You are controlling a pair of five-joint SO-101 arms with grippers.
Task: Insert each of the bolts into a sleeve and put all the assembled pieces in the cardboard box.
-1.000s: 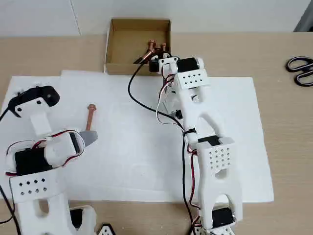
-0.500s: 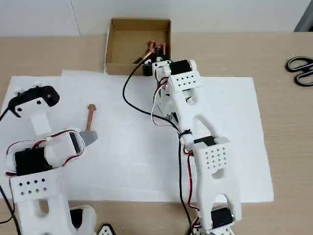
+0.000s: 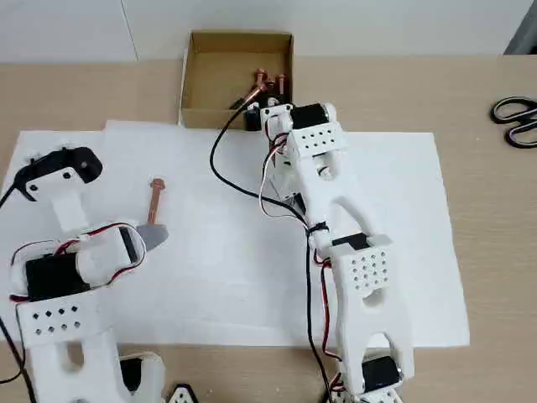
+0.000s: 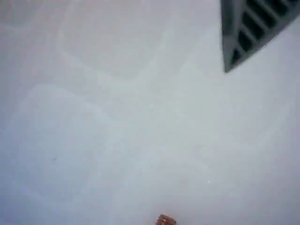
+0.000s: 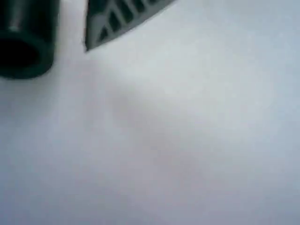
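The cardboard box (image 3: 210, 80) stands at the back of the table with several copper bolts in dark sleeves (image 3: 258, 87) in its right corner. My right gripper (image 3: 255, 116) hovers at the box's front wall, open. One grey finger (image 5: 123, 15) is apart from a loose black sleeve (image 5: 24, 46) on the white sheet. A bare copper bolt (image 3: 156, 200) lies on the sheet at the left, and its end (image 4: 165, 220) is in the left wrist view. Just below it my left gripper (image 3: 153, 236) is open and empty, one finger (image 4: 255, 28) over the sheet.
A white sheet (image 3: 226, 277) covers the table's middle. Black scissors (image 3: 513, 120) lie on the bare wood at the far right. A black cable (image 3: 226, 164) loops over the sheet beside the right arm.
The right arm has swung a little to the left along the box's front wall. The left arm and the bare bolt have stayed put.
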